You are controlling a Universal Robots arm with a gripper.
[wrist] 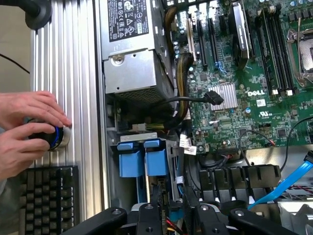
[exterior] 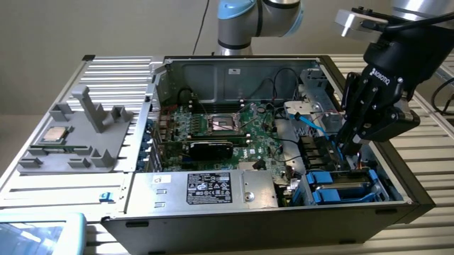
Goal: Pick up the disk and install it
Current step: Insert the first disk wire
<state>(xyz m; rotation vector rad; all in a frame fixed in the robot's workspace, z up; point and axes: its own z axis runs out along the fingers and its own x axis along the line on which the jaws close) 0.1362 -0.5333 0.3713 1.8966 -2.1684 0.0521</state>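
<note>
White "DELL" lettering marks the green motherboard [wrist: 244, 93] inside the open black computer case [exterior: 397, 210]; the black claw [exterior: 352, 142] carries a white, partly legible brand mark. The claw reaches down into the case beside the motherboard, above the blue-framed silver disk [exterior: 341, 188] seated in the drive bay. The claw is partly open, but I cannot tell whether it is gripping anything.
</note>
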